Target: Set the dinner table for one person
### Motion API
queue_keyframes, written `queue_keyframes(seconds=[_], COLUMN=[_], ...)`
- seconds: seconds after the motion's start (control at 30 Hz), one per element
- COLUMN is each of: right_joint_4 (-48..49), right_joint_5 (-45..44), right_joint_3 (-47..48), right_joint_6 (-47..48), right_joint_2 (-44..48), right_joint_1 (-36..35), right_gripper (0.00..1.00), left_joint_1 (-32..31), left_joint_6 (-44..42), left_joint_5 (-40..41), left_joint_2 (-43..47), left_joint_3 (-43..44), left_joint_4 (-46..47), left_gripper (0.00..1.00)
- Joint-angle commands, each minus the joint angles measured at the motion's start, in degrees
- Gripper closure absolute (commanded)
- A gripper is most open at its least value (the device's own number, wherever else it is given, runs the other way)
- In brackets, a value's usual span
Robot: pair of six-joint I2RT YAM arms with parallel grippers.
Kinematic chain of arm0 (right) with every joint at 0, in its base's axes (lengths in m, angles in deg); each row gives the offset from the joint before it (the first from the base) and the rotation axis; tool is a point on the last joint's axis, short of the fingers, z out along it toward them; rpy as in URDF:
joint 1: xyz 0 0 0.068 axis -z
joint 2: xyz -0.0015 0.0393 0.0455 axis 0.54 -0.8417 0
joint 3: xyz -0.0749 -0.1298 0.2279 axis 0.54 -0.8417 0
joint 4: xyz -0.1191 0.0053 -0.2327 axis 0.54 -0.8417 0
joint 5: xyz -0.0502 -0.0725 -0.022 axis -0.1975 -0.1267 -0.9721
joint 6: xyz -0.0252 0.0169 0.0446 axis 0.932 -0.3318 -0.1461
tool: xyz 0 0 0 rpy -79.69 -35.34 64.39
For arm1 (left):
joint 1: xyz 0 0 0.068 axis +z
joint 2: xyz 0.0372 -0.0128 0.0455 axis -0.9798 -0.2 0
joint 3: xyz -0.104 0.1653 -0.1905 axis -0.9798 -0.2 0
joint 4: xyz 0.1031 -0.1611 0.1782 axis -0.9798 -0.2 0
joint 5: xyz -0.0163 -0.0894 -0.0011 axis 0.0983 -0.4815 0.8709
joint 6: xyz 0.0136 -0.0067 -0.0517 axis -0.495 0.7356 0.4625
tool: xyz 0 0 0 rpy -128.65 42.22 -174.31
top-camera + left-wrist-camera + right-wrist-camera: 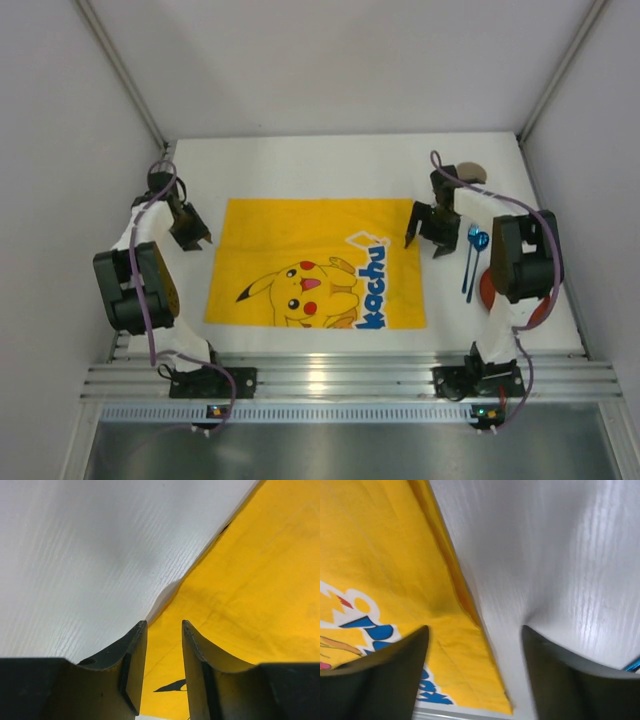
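The dinner table (320,165) is a plain white top, seen also in the left wrist view (75,555) and the right wrist view (545,555). A yellow Pikachu-print mat (320,262) lies flat in its middle. My left gripper (195,240) hangs open by the mat's left edge. Its jaws (164,625) stand apart with the mat's edge (260,580) showing between them, and nothing is gripped. My right gripper (423,246) is open over the mat's upper right edge. Its fingertips (475,630) straddle the mat's border (380,555) without holding it.
Blue cutlery (472,262) lies right of the mat, and its tip shows in the right wrist view (634,666). A red plate (487,290) sits partly hidden under the right arm. A brown round object (472,172) rests at the far right corner. White walls enclose the table.
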Motion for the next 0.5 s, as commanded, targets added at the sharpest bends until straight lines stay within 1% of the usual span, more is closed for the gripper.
queue_keyframes(seconds=[0.0,0.03,0.13,0.17,0.23,0.27,0.3,0.33,0.37,0.43,0.47], right_joint_4=[-2.09,-2.53,-4.55,-4.90,-4.03,-1.85,-0.18,1.58,4.30,5.72,6.51], right_joint_5=[-4.38,-4.82,-5.96,-6.32,-4.92,-3.61,0.15,2.01,3.42,6.59,7.21], right_joint_3=[0.97,2.19,5.79,6.59,7.91,8.00,7.74,7.13,7.12,8.34,8.96], right_joint_6=[1.80,1.80,1.71,1.54,1.36,1.27,1.10,0.92,0.49,-0.31,-0.48], right_joint_2=[6.89,7.95,11.74,12.53,14.20,14.38,13.95,13.33,12.46,7.98,6.23], right_joint_1=[-0.48,-0.91,-2.14,-3.63,-5.22,-6.79,-7.42,-8.47,-8.82,-9.18,-9.35], right_gripper=[0.04,0.00,0.00,0.00,0.00,0.00,0.03,0.09,0.22,0.45,0.64], left_joint_1=[0.04,-0.05,-0.05,-0.13,-0.48,-1.01,-1.88,-2.41,-3.03,-5.05,-5.66], left_joint_6=[0.20,0.46,1.25,1.60,2.56,2.92,3.27,4.23,4.76,6.25,6.87], left_joint_5=[1.22,1.48,0.61,-0.97,-2.29,-3.00,-3.26,-3.44,-3.70,-4.15,-4.06], left_joint_2=[2.94,4.17,8.48,9.79,10.51,10.51,10.16,9.46,8.06,6.65,5.51], left_joint_3=[4.45,4.46,3.93,3.67,2.79,2.44,2.00,2.08,2.34,2.61,2.78], left_joint_4=[-2.70,-2.88,-2.45,-2.09,-1.04,0.44,0.81,0.90,1.33,1.95,2.30], left_gripper=[0.60,0.60,0.58,0.58,0.58,0.59,0.59,0.59,0.60,0.61,0.62])
